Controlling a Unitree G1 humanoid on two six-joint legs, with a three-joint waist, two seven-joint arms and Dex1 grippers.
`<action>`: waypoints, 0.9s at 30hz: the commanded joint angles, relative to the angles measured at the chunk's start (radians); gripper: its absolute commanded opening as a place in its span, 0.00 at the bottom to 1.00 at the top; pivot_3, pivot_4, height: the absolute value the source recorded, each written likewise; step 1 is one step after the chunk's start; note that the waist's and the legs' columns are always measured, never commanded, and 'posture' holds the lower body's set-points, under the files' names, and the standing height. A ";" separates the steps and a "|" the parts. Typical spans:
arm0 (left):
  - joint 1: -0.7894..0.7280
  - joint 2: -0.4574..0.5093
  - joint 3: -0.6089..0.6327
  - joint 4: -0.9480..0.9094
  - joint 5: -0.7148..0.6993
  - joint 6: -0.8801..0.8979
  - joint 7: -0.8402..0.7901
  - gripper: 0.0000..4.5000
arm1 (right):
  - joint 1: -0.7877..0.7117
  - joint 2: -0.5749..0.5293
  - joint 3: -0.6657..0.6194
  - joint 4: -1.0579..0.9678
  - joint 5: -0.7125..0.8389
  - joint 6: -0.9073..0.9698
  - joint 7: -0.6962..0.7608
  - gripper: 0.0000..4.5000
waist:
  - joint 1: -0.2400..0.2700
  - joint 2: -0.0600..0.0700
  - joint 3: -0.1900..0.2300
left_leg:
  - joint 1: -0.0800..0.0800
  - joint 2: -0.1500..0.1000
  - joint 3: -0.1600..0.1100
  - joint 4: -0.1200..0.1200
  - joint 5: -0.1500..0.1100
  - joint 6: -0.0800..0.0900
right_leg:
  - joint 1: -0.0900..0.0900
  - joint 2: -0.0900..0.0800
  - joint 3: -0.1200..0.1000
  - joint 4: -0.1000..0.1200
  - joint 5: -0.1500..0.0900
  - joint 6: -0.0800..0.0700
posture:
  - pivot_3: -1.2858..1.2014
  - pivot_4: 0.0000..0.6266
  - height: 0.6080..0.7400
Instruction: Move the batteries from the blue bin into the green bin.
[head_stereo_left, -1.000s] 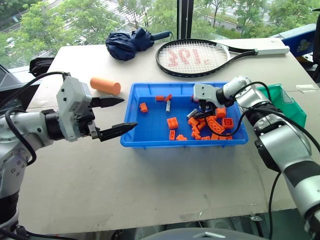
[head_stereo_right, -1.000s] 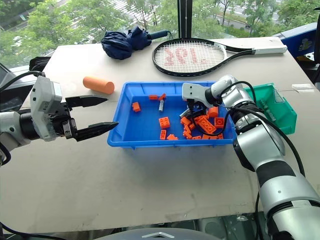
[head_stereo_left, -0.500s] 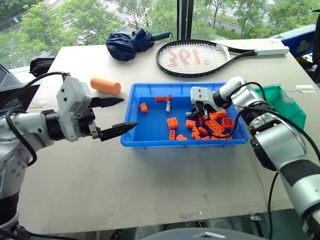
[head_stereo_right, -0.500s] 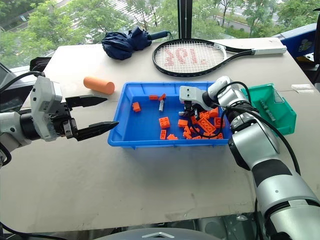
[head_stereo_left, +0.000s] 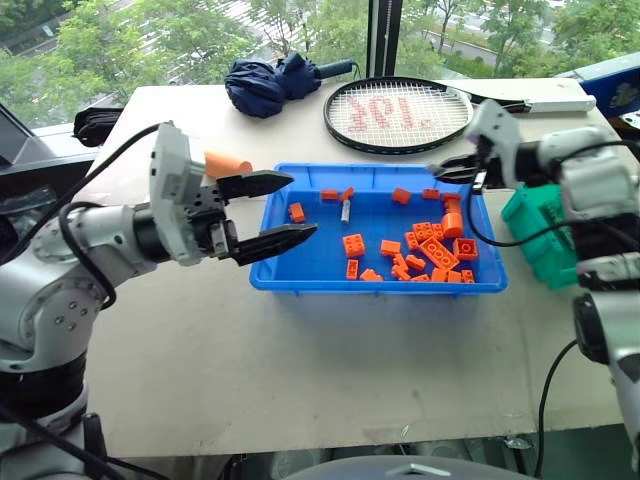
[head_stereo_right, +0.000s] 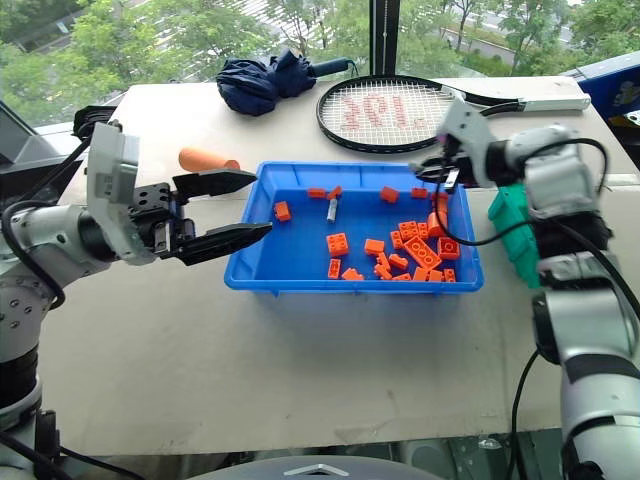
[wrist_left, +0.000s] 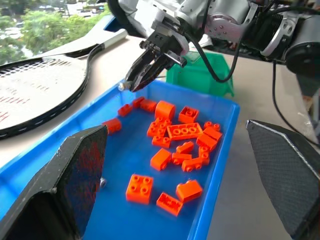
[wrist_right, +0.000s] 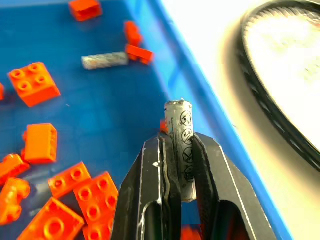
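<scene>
The blue bin (head_stereo_left: 372, 287) sits mid-table and holds one battery (head_stereo_left: 344, 210) lying near its far wall among orange bricks. A second battery (wrist_right: 178, 117) stands upright between the fingers of my right gripper (wrist_right: 178, 150), which is shut on it. That gripper (head_stereo_left: 447, 171) hovers over the bin's far right corner, raised above the bricks. The green bin (head_stereo_left: 536, 226) stands just right of the blue bin, partly hidden by my right arm. My left gripper (head_stereo_left: 300, 206) is open and level, its tips over the bin's left rim, holding nothing.
Orange bricks (head_stereo_left: 430, 246) are piled in the bin's right half. An orange cylinder (head_stereo_left: 229, 162) lies on the table behind my left gripper. A tennis racket (head_stereo_left: 400, 105) and a folded dark blue umbrella (head_stereo_left: 270, 82) lie along the far edge.
My right gripper closed on a battery in the brick pile, then lifted it up and to the right. My left gripper shifted right, up to the bin's rim. The camera view also shifted.
</scene>
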 joint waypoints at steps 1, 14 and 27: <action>-0.128 -0.033 -0.086 0.063 0.013 -0.020 -0.032 1.00 | 0.162 -0.172 -0.186 -0.350 0.036 0.243 -0.095 0.02 | 0.017 0.001 0.000 | 0.000 0.000 0.000 0.000 0.000 0.000 | 0.000 0.000 0.000 0.001 0.000 0.000 | 0.52 0.24 1.00; -0.304 -0.120 -0.198 0.143 0.057 -0.047 -0.108 1.00 | 0.549 -0.345 -0.395 -0.521 0.142 0.410 -0.253 0.02 | -0.001 0.001 0.000 | 0.003 0.002 0.004 0.002 0.000 0.001 | 0.002 0.008 0.002 0.003 0.000 0.000 | 0.52 0.24 1.00; -0.167 -0.046 -0.152 0.153 0.193 -0.109 -0.110 1.00 | 0.388 -0.338 -0.292 -0.560 0.285 0.433 -0.299 0.78 | 0.000 0.001 0.000 | 0.004 0.004 0.004 0.002 0.000 0.001 | 0.002 0.010 0.003 0.003 0.000 0.000 | 0.52 0.24 1.00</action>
